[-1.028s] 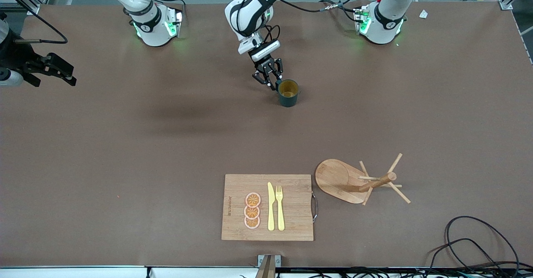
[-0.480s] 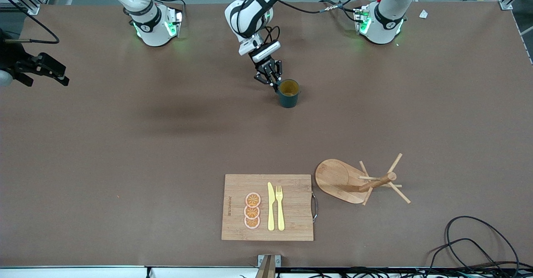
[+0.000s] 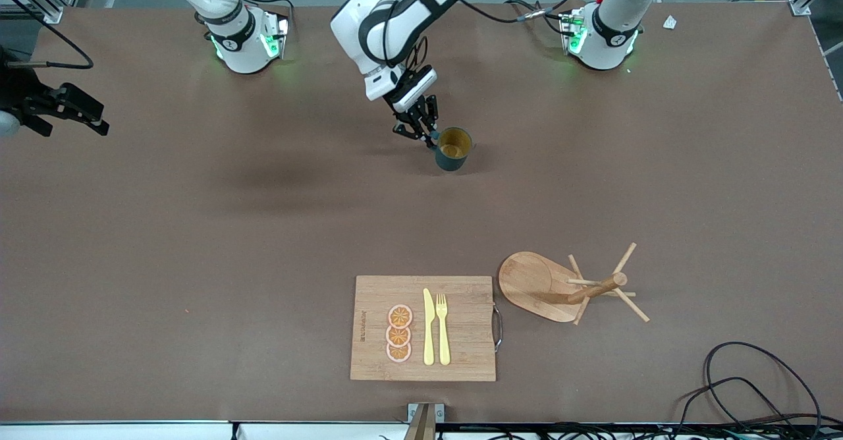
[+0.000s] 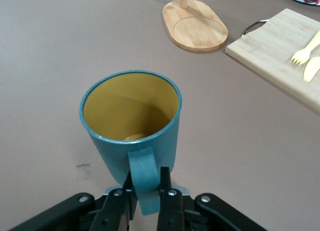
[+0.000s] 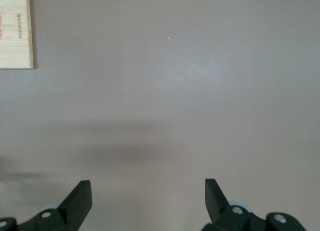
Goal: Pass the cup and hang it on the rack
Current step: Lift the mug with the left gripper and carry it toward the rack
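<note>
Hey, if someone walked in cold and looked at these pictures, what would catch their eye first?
Probably the small dark teal mug with the yellowish-tan inside, tilted near the arms' bases with the left claw shut on its handle. Next, the light wooden mug tree nearer the front camera, beside a rectangular bamboo cutting board carrying a yellow knife, fork and three orange slices. The right claw waits open over bare table at its own end.

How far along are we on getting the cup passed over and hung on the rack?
Early. Done: the left gripper is shut on the cup's handle, cup tilted. In hand: that grasp, apparently the start of a lift. Left: the handover, since the right gripper is open over bare table at the right arm's end, and the hanging, since the rack, beside the cutting board, has bare pegs.
</note>
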Tool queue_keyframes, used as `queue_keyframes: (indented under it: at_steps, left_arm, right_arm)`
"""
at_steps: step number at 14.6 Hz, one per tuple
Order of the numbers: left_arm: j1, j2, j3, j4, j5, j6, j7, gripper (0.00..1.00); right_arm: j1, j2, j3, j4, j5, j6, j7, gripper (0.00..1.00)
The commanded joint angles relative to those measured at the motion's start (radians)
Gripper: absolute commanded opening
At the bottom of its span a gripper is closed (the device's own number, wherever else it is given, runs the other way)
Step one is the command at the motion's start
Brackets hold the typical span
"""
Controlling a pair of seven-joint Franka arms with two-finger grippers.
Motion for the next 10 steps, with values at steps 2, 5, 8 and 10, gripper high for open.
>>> queue_keyframes:
  at_steps: [2, 5, 8, 10]
  left_arm:
    - [0.137, -0.107, -0.012, 0.092, -0.204, -0.013, 0.194, 0.0]
    - [0.256, -0.166, -0.018, 0.141, -0.337, 0.005, 0.359, 0.0]
    - [0.358, -0.195, -0.02, 0.163, -0.438, 0.039, 0.51, 0.0]
    - [0.431, -0.196, -0.02, 0.195, -0.53, 0.054, 0.597, 0.0]
  right_arm:
    - [-0.008, 0.004, 0.007, 0.013, 0.011, -0.005, -0.015, 1.0]
    - [-0.008, 0.004, 0.007, 0.013, 0.011, -0.007, -0.015, 1.0]
    - [-0.006, 0.004, 0.01, 0.01, 0.011, -0.01, -0.015, 1.0]
    - [-0.005, 0.004, 0.012, 0.011, 0.011, -0.008, -0.015, 1.0]
